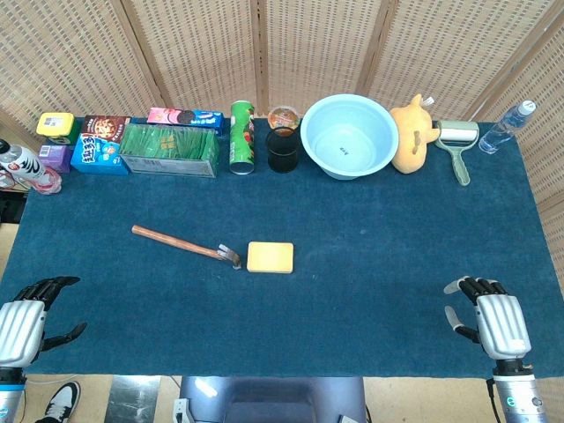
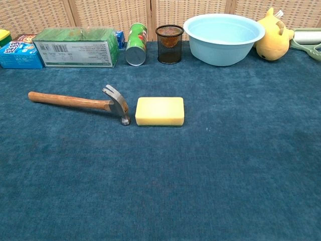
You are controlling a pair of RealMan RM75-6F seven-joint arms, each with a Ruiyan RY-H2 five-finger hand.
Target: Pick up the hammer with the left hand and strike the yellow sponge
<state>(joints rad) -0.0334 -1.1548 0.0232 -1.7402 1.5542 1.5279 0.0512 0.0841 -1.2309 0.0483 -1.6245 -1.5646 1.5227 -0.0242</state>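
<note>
Wooden-handled hammer beside rectangular yellow sponge

A hammer lies just beside a yellow sponge on a blue table, both hands empty at its near edge.

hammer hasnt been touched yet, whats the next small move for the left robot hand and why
Probably reach the left robot hand forward and inward toward the hammer handle. The hand sits open at the table's near left edge, holding nothing, while the hammer lies flat with its wooden handle pointing left and its head beside the sponge.
</note>
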